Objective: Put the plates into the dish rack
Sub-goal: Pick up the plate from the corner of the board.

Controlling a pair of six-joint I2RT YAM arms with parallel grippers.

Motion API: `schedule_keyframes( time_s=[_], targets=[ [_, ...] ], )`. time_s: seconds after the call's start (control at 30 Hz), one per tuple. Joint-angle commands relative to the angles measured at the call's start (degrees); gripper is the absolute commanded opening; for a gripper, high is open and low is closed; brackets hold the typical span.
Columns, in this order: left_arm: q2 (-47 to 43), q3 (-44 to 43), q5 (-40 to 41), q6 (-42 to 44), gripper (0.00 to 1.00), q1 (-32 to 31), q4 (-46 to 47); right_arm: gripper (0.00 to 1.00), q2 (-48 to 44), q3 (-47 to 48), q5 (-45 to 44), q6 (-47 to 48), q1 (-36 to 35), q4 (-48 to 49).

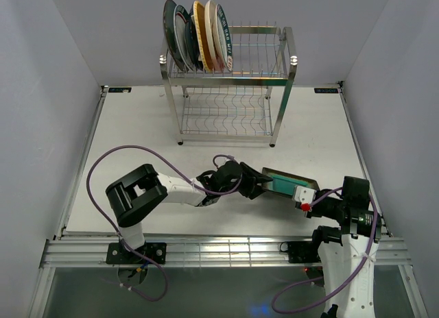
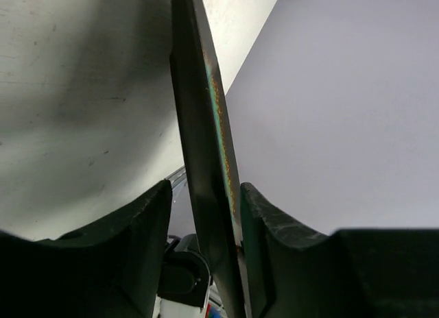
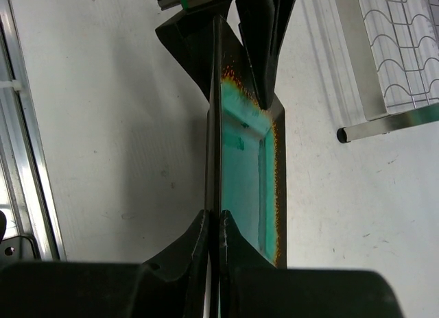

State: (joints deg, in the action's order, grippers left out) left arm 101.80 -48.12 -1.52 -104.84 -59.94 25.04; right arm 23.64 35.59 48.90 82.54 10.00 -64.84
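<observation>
The green square brown-rimmed plate (image 1: 285, 182) is held on edge above the table between both arms. My right gripper (image 1: 302, 193) is shut on its near rim, seen in the right wrist view (image 3: 213, 215) pinching the plate (image 3: 243, 167). My left gripper (image 1: 264, 184) straddles the far rim. In the left wrist view (image 2: 204, 188) the plate (image 2: 206, 160) touches the right finger, with a gap to the left finger. The dish rack (image 1: 230, 92) stands at the back, with several plates (image 1: 195, 37) upright at the left of its upper tier.
The rack's lower shelf (image 1: 226, 116) and the right part of its upper shelf (image 1: 260, 54) hold nothing. A rack foot and the lower shelf wires (image 3: 405, 51) show in the right wrist view. White walls close in the left, right and back. An aluminium rail (image 1: 206, 249) runs along the near edge.
</observation>
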Motion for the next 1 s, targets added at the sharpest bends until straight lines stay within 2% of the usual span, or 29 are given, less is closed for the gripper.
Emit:
schedule_keyframes(
  time_s=[0.0,0.1,0.13,0.23,0.27,0.33,0.6,0.73,0.9,0.97],
  targets=[
    [0.5,-1.72,-2.0,-0.89,0.53,0.0,2.47,0.08,-1.49,3.78,20.0,22.22,-0.07,-10.22],
    [0.51,-0.93,-1.47,-1.07,0.44,0.09,3.96,0.08,-1.93,3.34,19.83,22.49,-0.07,-10.22],
    [0.42,-0.84,-1.38,-1.07,0.35,0.0,4.23,0.08,-1.93,3.17,19.74,22.49,-0.07,-10.22],
    [-0.02,-0.4,-1.38,-0.98,0.25,0.09,4.76,0.08,-2.02,2.9,19.74,22.75,-0.07,-10.13],
    [-0.2,-0.31,-1.38,-0.9,0.13,0.0,5.02,0.08,-2.02,2.73,19.65,23.01,-0.07,-10.22],
    [-0.2,-0.13,-1.56,-0.9,0.01,0.09,5.28,0.08,-1.93,2.64,19.47,23.1,-0.07,-10.22],
    [-1.95,2.06,-0.33,-1.33,0.0,0.09,6.16,0.1,-2.98,0.97,17.54,24.24,0.02,-10.13],
    [-3.27,2.68,-0.15,-1.42,0.0,0.0,6.25,0.2,-3.34,0.18,17.01,25.12,-0.07,-10.22],
    [-4.33,2.24,-0.06,-1.34,0.0,0.09,5.9,0.24,-2.72,-1.05,16.75,25.74,-0.07,-10.22],
    [-4.85,1.89,0.02,-1.07,0.0,0.0,4.94,0.34,-2.63,-1.75,16.57,26.26,-0.07,-10.31]
  ],
)
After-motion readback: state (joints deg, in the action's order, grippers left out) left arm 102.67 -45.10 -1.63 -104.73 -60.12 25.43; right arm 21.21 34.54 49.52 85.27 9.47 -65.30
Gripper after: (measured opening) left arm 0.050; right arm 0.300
